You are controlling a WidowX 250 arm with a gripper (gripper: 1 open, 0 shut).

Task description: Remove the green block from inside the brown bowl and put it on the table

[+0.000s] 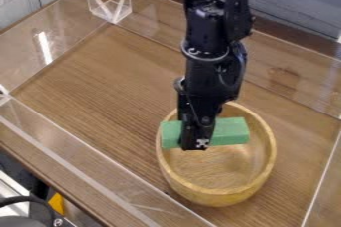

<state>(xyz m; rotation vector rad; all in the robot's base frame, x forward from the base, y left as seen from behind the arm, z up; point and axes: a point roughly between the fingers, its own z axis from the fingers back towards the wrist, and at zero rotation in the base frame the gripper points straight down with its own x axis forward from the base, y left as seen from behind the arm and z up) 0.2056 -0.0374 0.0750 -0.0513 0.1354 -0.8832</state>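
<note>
The brown bowl (220,193) stands on the table (107,82) near its front right. Inside it the green block (230,133) lies tilted, its long side running left to right over the bowl's hollow. My black gripper (197,143) points straight down into the bowl and is shut on the block's left part. The fingers hide some of the block, but its left end shows plainly left of them. Whether the block still touches the bowl's floor I cannot tell.
Low clear plastic walls (80,176) run around the table's edges. A clear plastic piece (110,8) stands at the back left. Bare wood lies to the left of and behind the bowl.
</note>
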